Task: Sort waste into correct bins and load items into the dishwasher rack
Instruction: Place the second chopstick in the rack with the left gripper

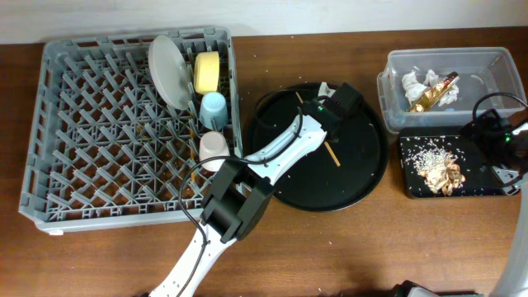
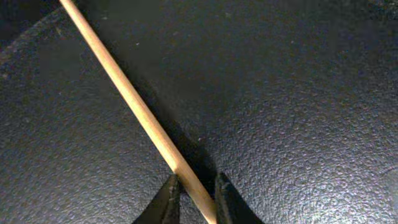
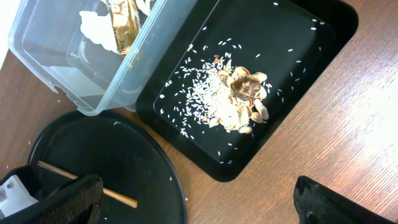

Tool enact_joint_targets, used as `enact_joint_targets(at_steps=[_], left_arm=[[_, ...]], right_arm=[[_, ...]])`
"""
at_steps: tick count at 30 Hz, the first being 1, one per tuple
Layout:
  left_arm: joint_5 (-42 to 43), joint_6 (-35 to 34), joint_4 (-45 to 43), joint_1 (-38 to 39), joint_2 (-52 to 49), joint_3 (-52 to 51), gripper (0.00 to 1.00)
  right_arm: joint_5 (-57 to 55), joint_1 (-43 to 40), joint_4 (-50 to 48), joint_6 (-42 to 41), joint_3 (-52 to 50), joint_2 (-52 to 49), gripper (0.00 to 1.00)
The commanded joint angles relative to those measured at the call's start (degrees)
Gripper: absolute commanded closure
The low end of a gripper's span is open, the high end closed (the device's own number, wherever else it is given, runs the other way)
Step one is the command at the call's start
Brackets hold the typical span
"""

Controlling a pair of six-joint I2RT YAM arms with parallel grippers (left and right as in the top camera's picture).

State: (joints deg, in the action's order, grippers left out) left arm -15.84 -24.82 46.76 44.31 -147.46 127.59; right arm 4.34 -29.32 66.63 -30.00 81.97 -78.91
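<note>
- Chopstick [image 2: 134,106] lies on the round black tray [image 2: 298,93], left hand [image 2: 194,198] straddling it (gripped or not, I can't tell).
- Right hand [image 3: 196,186] gapes wide above flat black tray [image 3: 305,56].

In the left wrist view, only the fingertips [image 2: 169,198] of the left end effector [image 2: 194,194] are shown, cropped at the bottom edge. A chopstick [image 2: 134,106] lying on the round black tray [image 2: 280,93] is cut off at top and bottom, and contact with the wood cannot be judged. Overhead, the same chopstick is partly covered by the arm above the tray. In the right wrist view, the right end effector [image 3: 198,190] is cropped at the bottom edge. Beside the tray, the clear tub [image 3: 37,62] and the gold wrapper [image 3: 121,25] are cut off by the top edge.
</note>
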Motion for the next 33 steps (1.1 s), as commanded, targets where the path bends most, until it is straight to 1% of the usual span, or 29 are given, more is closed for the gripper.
enact_joint_targets(at_steps=[1, 2, 3, 5, 7, 9, 12, 13, 14, 15, 17, 18, 20, 21, 22, 24, 26, 28, 30, 31, 33], left_arm=[[1.0, 1.4, 1.9, -0.2, -2.8, -1.4, 0.92], [1.0, 1.4, 1.9, -0.2, -2.8, -1.0, 0.98], [1.0, 1.4, 2.0, -0.2, -2.8, -0.1, 0.99], [1.0, 1.4, 3.4, -0.2, -2.8, 2.9, 0.99], [1.0, 3.1, 9.0, -0.8, -2.7, 10.3, 0.99], [1.0, 6.8, 21.1, -2.3, -2.7, 23.6, 0.99], [0.8, 7.1, 38.0, -5.2, -2.7, 43.7, 1.00], [0.8, 7.1, 44.9, -7.2, -2.7, 52.2, 1.00], [0.3, 6.9, 50.0, -10.4, 1.2, 52.2, 1.00], [3.3, 9.9, 50.0, -12.9, 3.7, 52.0, 1.00], [8.1, 10.7, 50.0, -15.4, 5.9, 52.0, 1.00], [9.8, 12.5, 50.0, -16.9, 8.0, 51.4, 1.00], [9.4, 14.1, 50.0, -19.9, 14.9, 44.4, 1.00], [8.4, 13.8, 50.0, -21.2, 18.5, 38.9, 1.00], [8.3, 12.0, 50.0, -22.3, 21.9, 33.7, 1.00], [8.3, 8.0, 50.0, -26.3, 30.0, 19.8, 0.99], [8.3, 7.7, 49.2, -29.7, 34.0, 8.2, 0.99], [9.0, 7.7, 46.4, -31.4, 34.4, -0.3, 0.99], [12.1, 7.7, 40.7, -33.0, 34.4, -8.4, 0.99], [12.2, 7.7, 35.8, -33.6, 34.4, -13.9, 0.99], [12.0, 7.7, 29.5, -34.4, 34.4, -21.1, 1.00]], right_arm=[[-0.5, 0.0, 0.0, -0.3, 0.7, 0.4, 0.01], [-0.5, 0.0, 0.0, -0.3, 0.7, 0.4, 0.02], [-0.5, 0.0, 0.0, -0.3, 0.7, 0.4, 0.01], [-0.5, 0.0, 0.0, -0.3, 0.7, 0.4, 0.02], [-0.5, 0.0, 0.0, -0.3, 0.7, 0.4, 0.02], [-0.5, 0.0, 0.0, -0.3, 0.7, 0.4, 0.02], [-0.5, 0.0, 0.0, -0.3, 0.7, 0.4, 0.02], [-0.5, 0.0, 0.0, -0.3, 0.7, 0.4, 0.01], [-0.5, 0.0, 0.0, -0.3, 0.7, 0.4, 0.02], [-0.5, 0.0, 0.0, -0.3, 0.7, 0.4, 0.02], [-0.5, 0.0, 0.0, -0.3, 0.7, 0.4, 0.02], [-0.5, 0.0, 0.0, -0.3, 0.7, 0.4, 0.02], [-0.5, 0.0, 0.0, -0.3, 0.7, 0.4, 0.02], [-0.5, 0.0, 0.0, -0.3, 0.7, 0.4, 0.01], [-0.5, 0.0, 0.0, -0.3, 0.7, 0.4, 0.02], [-0.5, 0.0, 0.0, -0.3, 0.7, 0.4, 0.02], [-0.5, 0.0, 0.0, -0.3, 0.7, 0.4, 0.01], [-0.5, 0.0, 0.0, -0.3, 0.7, 0.4, 0.02], [-0.5, 0.0, 0.0, -0.3, 0.7, 0.4, 0.02], [-0.5, 0.0, 0.0, -0.3, 0.7, 0.4, 0.02], [-0.5, 0.0, 0.0, -0.3, 0.7, 0.4, 0.02]])
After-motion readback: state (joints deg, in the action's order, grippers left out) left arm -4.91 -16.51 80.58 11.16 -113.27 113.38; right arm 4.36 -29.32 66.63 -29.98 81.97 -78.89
